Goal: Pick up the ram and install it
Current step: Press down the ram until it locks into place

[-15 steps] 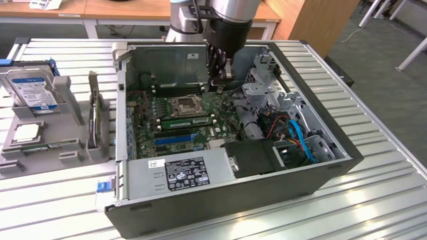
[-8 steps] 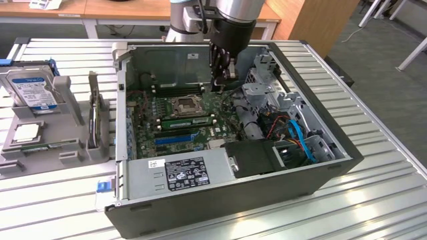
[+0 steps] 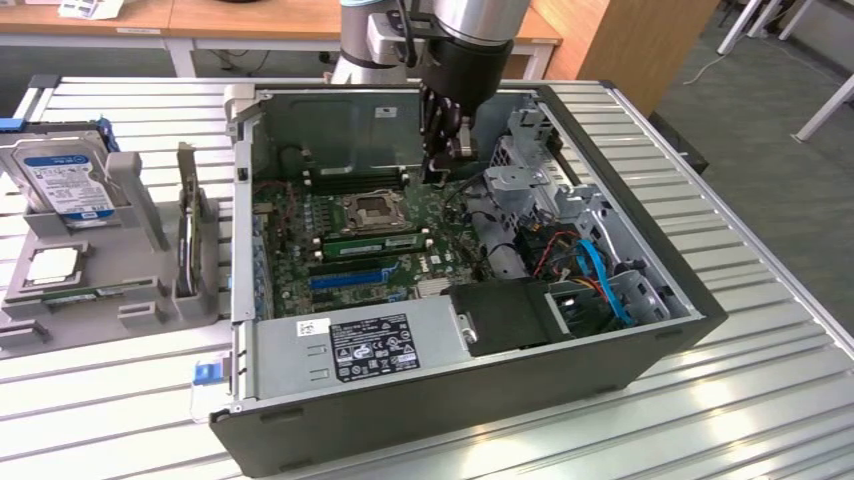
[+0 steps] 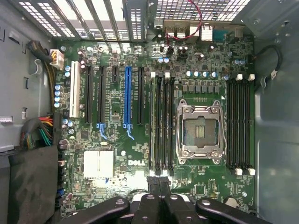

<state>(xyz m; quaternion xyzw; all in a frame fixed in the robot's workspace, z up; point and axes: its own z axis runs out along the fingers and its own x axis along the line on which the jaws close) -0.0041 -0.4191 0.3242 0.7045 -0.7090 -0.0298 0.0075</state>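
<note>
Over the open PC case [image 3: 627, 330], which lies on its side on the slatted counter [image 3: 747, 400], I've got the arm [image 3: 461, 40] reaching down w/ the jaws pressed together, closed on nothing I can make out. In the exterior view the tips hang above the mobo [image 4: 210, 179], clear of it, near the drive cage [image 3: 527, 185]. Wrist cam looks straight down. The closed fingers [image 4: 153, 186] line up w/ one end of the slot bank [image 4: 162, 126] between the CPU socket [image 4: 201, 130] and the blue PCIe slot [image 4: 127, 95]. Ram [image 3: 378, 243] is in that bank: a green stick w/ pale labels, standing on edge in a slot, parallel to the blue slot and just beside the socket. I can't tell if its end latches are fully shut. A second bank [image 4: 240, 126] sits on the other side of the socket. PSU [image 3: 354, 345] is at the near end of the case. On the exterior view's left, well apart from the case, a gray holder [image 3: 134, 185] carries an HDD [image 3: 60, 180] upright and a silver chip [image 3: 51, 265] lying flat.
</note>
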